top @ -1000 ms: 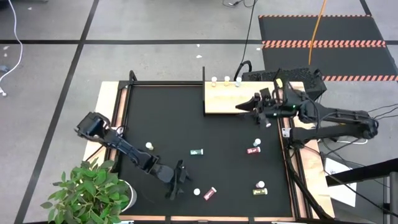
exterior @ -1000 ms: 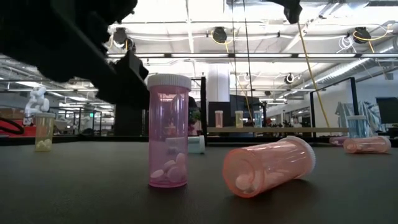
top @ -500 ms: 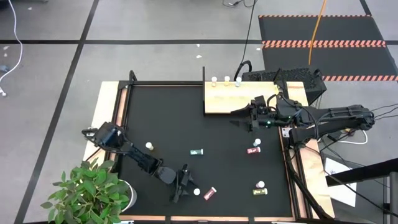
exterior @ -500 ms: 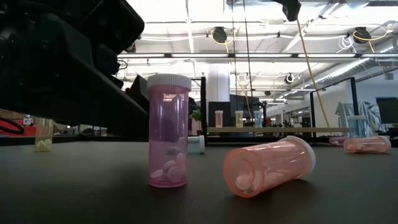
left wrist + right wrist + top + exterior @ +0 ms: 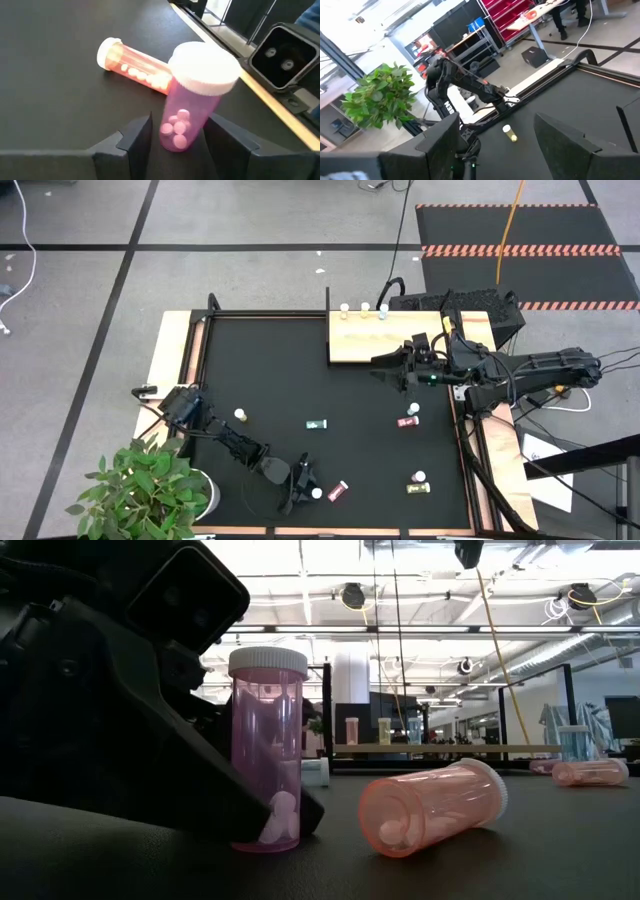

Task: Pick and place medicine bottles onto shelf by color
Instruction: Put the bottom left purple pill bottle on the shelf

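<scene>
Black mat [image 5: 270, 380], wood-framed, seen from above w/ both arms on it

1. Left gripper [image 5: 306, 488] – low at the mat's near edge, centre-left. Fingers [image 5: 136, 137] are set either side of an upright pink bottle [image 5: 192, 102], white cap, pink pills at the bottom. Fingers look v. close to the bottle's sides; whether contact is made cannot be told. In the low view the gripper body covers the bottle's [image 5: 266, 750] lower left part.

2. Lying pink bottle [image 5: 338, 490] – on its side just beside the upright one, cap pointing away from the left gripper in the wrist view [image 5: 131, 64]; seen apart from it in the low view [image 5: 432, 805].

3. Right gripper [image 5: 385, 368] – held above the mat at the near edge of the shelf [image 5: 365, 342], fingers [image 5: 562, 137] spread wide, nothing between them.

4. Shelf – light wooden board at the mat's far right corner; 3 small bottles [image 5: 363, 310] stand in a row along its far edge.

5. Other bottles on the mat:
- yellow-green bottle [image 5: 240, 416], upright, left part, near the left arm
- teal bottle [image 5: 317, 424], lying, mid-mat
- red bottle [image 5: 407, 421], lying, w/ a white-capped one [image 5: 413, 409] just beside it, right part
- yellow bottle [image 5: 418, 488], lying, near-right corner, w/ another white-capped one [image 5: 419, 476] just beside it

6. Potted plant [image 5: 150, 490] – off the mat at the near-left corner
</scene>
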Available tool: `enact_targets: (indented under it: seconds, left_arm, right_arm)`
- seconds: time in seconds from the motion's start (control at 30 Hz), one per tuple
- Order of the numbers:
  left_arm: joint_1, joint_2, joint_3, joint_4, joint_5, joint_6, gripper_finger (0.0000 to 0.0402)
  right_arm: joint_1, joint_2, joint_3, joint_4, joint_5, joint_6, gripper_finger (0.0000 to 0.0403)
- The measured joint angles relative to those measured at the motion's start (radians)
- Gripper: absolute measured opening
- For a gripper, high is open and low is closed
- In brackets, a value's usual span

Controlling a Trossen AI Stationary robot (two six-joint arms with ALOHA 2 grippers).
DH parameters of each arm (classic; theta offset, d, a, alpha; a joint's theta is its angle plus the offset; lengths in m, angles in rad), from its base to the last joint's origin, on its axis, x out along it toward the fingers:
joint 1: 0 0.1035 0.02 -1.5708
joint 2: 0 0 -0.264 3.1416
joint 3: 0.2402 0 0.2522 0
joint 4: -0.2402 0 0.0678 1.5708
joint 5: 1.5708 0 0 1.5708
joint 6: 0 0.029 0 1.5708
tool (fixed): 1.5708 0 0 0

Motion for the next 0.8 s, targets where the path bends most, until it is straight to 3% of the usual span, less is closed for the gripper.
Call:
enact_targets:
  seconds: [0.13,0.43,0.6,0.8]
  left_arm:
    - [0.000,0.000,0.000,-0.007,-0.008,0.019,0.0176]
    - [0.022,-0.001,0.000,-0.006,-0.011,-0.070,0.0088]
    - [0.053,-0.039,-0.001,-0.034,-0.012,-0.095,0.0110]
    - [0.122,-0.189,-0.001,-0.176,-0.013,-0.086,0.0124]
  right_arm:
    - [0.000,0.000,0.000,0.002,0.000,0.016,0.0248]
    - [0.000,0.000,0.000,0.004,0.000,0.014,0.0248]
    - [0.000,0.000,0.000,-0.040,0.000,0.009,0.0248]
    - [0.003,0.000,0.000,-0.071,-0.038,0.025,0.0248]
